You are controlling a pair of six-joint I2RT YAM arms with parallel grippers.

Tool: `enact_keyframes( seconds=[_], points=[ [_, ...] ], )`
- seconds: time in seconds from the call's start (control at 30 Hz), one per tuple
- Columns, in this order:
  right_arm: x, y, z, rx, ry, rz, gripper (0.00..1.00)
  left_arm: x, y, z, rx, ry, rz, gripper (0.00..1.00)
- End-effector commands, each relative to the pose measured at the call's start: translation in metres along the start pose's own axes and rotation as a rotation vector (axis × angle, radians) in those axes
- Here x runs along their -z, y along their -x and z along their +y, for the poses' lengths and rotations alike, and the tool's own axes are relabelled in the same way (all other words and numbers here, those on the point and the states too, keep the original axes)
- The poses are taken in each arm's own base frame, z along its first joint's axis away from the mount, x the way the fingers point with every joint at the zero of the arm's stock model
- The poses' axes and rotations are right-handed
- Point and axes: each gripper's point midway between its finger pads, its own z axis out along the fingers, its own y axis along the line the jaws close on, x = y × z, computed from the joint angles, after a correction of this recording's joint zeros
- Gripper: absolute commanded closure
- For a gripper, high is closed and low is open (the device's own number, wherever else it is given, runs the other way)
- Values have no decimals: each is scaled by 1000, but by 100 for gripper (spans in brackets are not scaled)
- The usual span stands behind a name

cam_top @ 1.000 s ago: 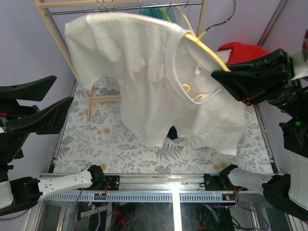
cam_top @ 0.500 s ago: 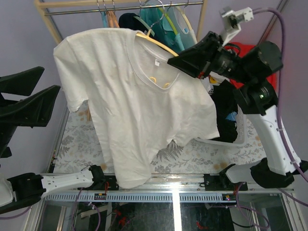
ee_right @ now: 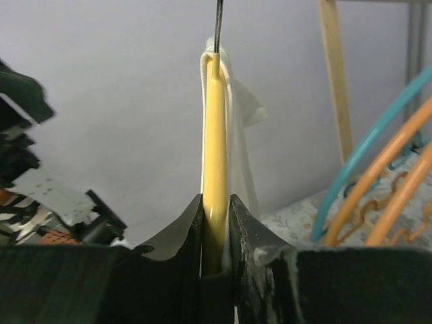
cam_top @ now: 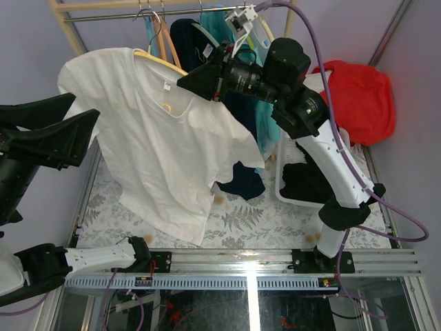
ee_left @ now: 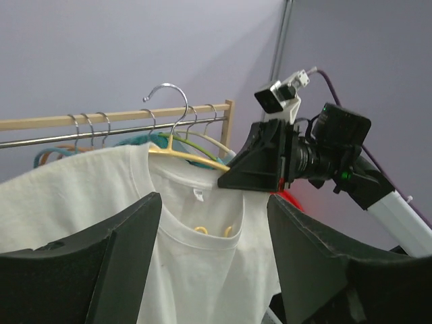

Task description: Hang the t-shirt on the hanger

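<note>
Right gripper [cam_top: 187, 81] at upper centre of the overhead view, jaws pinched narrowly on one arm of the pale yellow hanger [cam_top: 162, 61]; the wrist view shows the yellow bar clamped between both fingers [ee_right: 246, 236]. White t-shirt [cam_top: 162, 158] draped on the hanger, filling upper left to centre, hem hanging free above the patterned table [cam_top: 275, 221]. Metal hook [ee_left: 166, 85] close to the wooden rack [cam_top: 69, 29]; contact cannot be judged. Left gripper [cam_top: 79, 114] at left edge, jaws spread wide, holding nothing.
</note>
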Motion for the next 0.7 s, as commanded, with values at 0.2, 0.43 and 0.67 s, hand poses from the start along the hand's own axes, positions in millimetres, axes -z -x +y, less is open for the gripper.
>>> enact_keyframes(
  seconds=[0.2, 0.43, 0.67],
  points=[
    [-10, 27, -23, 329, -488, -223, 100, 13, -3, 22, 8, 107, 38, 37],
    [-21, 19, -26, 426, -722, -293, 100, 17, -17, 20, 15, 98, 84, 37],
    [-43, 35, -28, 430, -725, -462, 100, 23, -23, 15, 36, 66, 120, 36]
  ],
)
